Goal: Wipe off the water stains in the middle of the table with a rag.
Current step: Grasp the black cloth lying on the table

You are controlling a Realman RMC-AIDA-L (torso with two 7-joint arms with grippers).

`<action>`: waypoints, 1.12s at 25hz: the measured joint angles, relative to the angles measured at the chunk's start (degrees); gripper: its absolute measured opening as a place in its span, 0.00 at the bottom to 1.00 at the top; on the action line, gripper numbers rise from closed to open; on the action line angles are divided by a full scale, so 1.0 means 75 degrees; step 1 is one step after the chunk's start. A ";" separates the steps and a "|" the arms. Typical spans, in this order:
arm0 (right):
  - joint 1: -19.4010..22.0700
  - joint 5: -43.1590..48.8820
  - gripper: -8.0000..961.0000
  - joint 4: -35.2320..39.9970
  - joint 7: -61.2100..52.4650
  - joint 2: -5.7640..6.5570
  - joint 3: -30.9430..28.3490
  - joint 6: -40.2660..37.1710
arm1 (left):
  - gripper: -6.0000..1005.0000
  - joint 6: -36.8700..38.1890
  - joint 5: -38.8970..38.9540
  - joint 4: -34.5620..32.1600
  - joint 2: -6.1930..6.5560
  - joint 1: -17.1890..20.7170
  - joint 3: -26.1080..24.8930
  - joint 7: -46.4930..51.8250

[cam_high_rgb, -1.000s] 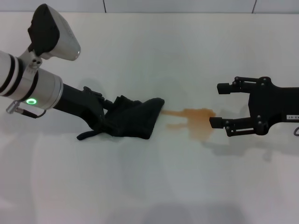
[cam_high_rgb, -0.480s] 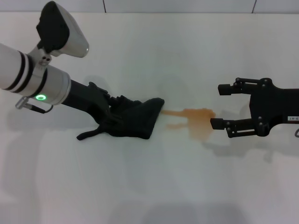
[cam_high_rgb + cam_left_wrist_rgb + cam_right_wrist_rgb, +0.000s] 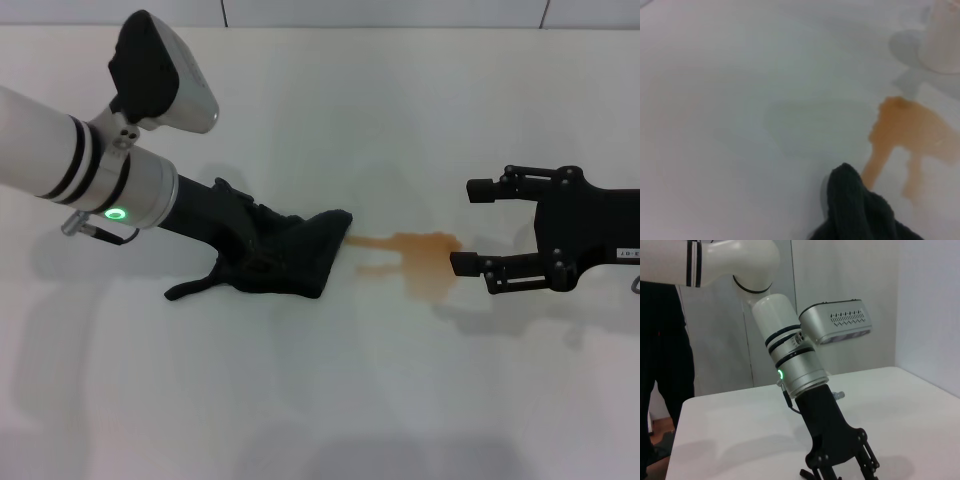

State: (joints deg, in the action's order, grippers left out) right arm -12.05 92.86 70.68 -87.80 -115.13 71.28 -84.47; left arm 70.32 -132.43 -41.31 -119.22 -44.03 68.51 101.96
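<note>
While the left gripper (image 3: 245,262) presses into the rag (image 3: 285,255) on the bench (image 3: 320,400), jaws buried so I cannot tell their state, the water stains (image 3: 425,262) lie just beside; a loose hold could slip. Right gripper (image 3: 475,226) hovers near, jaws spread

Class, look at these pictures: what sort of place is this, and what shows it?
Probably a robot test room or lab: a plain white table bearing a black rag and orange-brown water stains, with bare pale walls behind.
</note>
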 joint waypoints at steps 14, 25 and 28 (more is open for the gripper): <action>0.0002 -0.0008 0.88 0.0055 -0.0083 0.0000 0.0005 -0.0040 | 0.34 -0.0309 0.0137 0.0113 -0.0033 0.0048 0.0129 0.0169; -0.0021 -0.0008 0.88 0.0081 -0.0092 0.0000 0.0012 -0.0106 | 0.08 -0.0105 0.0386 0.0117 -0.0018 0.0049 0.0142 0.0187; -0.0017 -0.0008 0.88 0.0080 -0.0093 0.0000 0.0012 -0.0114 | 0.08 0.0000 0.0397 0.0117 -0.0018 0.0052 0.0147 0.0084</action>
State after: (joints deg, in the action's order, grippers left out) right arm -12.18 92.79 71.28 -88.50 -115.13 71.37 -85.33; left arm 70.32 -129.45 -40.42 -119.35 -43.64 69.61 102.60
